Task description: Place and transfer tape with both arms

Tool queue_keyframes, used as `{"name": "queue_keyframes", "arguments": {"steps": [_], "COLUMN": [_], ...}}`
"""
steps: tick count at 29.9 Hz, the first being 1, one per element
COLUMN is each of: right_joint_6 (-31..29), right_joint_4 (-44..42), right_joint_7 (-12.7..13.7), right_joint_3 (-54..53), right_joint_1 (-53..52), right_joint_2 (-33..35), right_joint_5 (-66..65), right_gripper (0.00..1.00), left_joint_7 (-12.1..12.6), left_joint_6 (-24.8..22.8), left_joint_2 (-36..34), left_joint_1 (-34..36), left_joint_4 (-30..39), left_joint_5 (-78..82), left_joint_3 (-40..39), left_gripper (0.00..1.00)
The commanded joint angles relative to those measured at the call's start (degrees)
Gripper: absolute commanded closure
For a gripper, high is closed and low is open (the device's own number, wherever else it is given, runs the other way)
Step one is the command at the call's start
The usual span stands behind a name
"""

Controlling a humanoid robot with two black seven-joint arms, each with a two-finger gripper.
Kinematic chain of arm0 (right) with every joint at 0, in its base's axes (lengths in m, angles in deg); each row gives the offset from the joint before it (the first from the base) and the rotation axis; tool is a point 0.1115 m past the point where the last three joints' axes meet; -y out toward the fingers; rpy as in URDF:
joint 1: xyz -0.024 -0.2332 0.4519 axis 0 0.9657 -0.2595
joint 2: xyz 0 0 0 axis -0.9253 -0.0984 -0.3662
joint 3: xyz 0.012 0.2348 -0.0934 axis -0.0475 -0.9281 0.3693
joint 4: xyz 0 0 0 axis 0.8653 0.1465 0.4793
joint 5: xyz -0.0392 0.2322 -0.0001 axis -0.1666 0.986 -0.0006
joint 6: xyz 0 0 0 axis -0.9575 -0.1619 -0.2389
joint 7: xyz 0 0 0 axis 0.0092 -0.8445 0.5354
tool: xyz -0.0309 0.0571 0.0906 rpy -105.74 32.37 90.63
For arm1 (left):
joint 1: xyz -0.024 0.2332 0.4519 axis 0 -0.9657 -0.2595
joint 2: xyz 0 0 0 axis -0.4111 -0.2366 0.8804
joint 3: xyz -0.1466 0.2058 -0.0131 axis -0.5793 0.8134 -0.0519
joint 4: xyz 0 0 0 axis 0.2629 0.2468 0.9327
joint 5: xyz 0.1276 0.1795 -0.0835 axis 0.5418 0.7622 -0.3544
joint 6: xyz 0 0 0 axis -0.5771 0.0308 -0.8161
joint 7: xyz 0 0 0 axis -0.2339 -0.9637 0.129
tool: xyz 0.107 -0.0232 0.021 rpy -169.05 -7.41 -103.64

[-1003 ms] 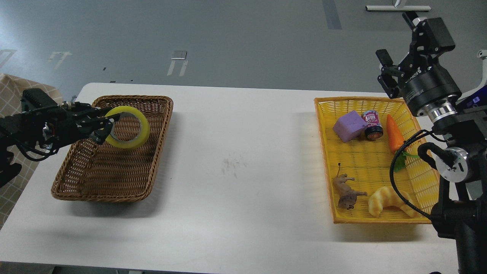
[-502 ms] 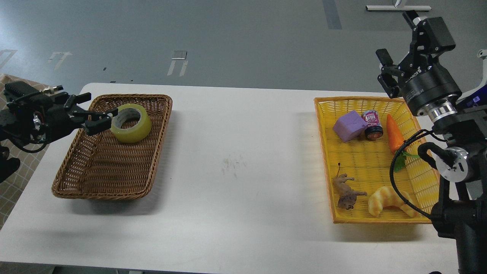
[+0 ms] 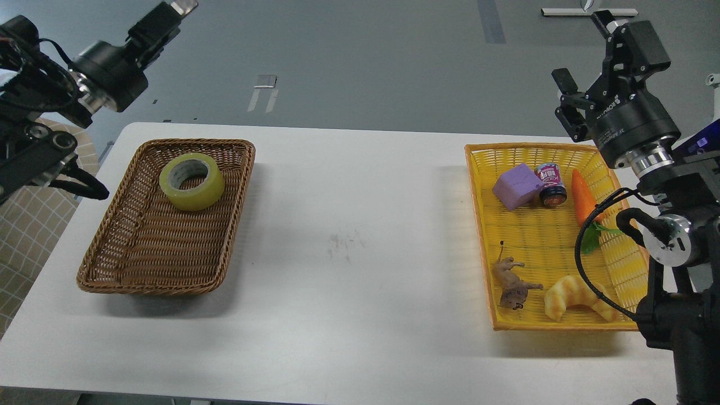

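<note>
The tape [image 3: 192,181], a thick yellow roll with a grey-white core, lies flat in the far part of the brown wicker basket [image 3: 121,264] on the left of the table. My left gripper [image 3: 169,14] is raised high above the table's far left corner, well clear of the tape, and I see it side-on, so its fingers cannot be told apart. My right gripper [image 3: 565,101] hangs above the far edge of the yellow basket [image 3: 478,225]. It is open and empty.
The yellow basket holds a purple block [image 3: 516,186], a small can [image 3: 550,183], a carrot toy [image 3: 583,197], a lion figure [image 3: 511,284] and a yellow-striped croissant toy [image 3: 574,298]. The white table [image 3: 349,236] lies between the two baskets. A checked cloth [image 3: 34,225] hangs at the left.
My left gripper let go of the tape, which now lies flat in the wicker basket. The left arm drew back and swung up to the far left. The right arm barely moved.
</note>
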Motion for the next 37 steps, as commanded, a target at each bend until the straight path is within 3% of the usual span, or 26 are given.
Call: {"name": "queue_keyframes", "arguments": {"steps": [1, 5, 6, 10, 13, 17, 23, 30, 37], "right_joint_6": [-0.1, -0.01, -0.01, 0.16, 0.16, -0.01, -0.19, -0.37, -0.37], "right_joint_4": [-0.42, -0.77, -0.86, -2.52, -3.05, -3.41, -3.41, -3.67, -3.76], "right_joint_7": [0.02, 0.02, 0.02, 0.02, 0.45, 0.72, -0.07, -0.33, -0.33], "right_joint_3": [1.9, 3.92, 3.93, 3.93, 3.93, 3.93, 3.66, 4.1, 5.15], "right_joint_1": [-1.23, -3.16, -3.43, -5.8, -7.21, -8.79, -8.97, -9.58, -9.85], "right_joint_2": [0.0, 1.14, 1.23, 1.23, 1.23, 1.23, 0.62, 0.0, 0.0], "right_joint_5": [-0.02, -0.02, -0.02, -0.02, 0.07, 0.15, 0.33, 2.79, 2.79], "right_gripper": [0.0, 0.0, 0.0, 0.0, 0.0, 0.0, 0.0, 0.0, 0.0], "left_joint_7": [5.57, 13.04, 13.49, 13.4, 13.14, 14.37, 16.39, 17.62, 18.85], "left_joint_6": [-4.68, -10.13, -10.05, -10.75, -10.93, -10.49, -10.22, -9.87, -8.29], "left_joint_2": [0.79, 4.92, 5.45, 8.78, 10.9, 15.37, 24.85, 32.42, 33.84], "left_joint_1": [5.07, 5.6, 5.6, 3.33, -2.82, -16.51, -23.39, -23.49, -25.16], "left_joint_4": [0.07, 0.16, 0.16, 2.42, 8.84, 19.39, 19.67, 16.42, 16.33], "left_joint_5": [-9.09, -23.06, -23.61, -24.23, -23.97, -23.53, -16.16, -13.16, -9.64], "left_joint_3": [-0.64, -6.6, -7.32, -11.09, -16.01, -26.98, -37.09, -40.98, -43.0], "left_gripper": [0.02, 0.02, 0.02, 0.02, 0.02, 0.02, 0.02, 0.02, 0.02]}}
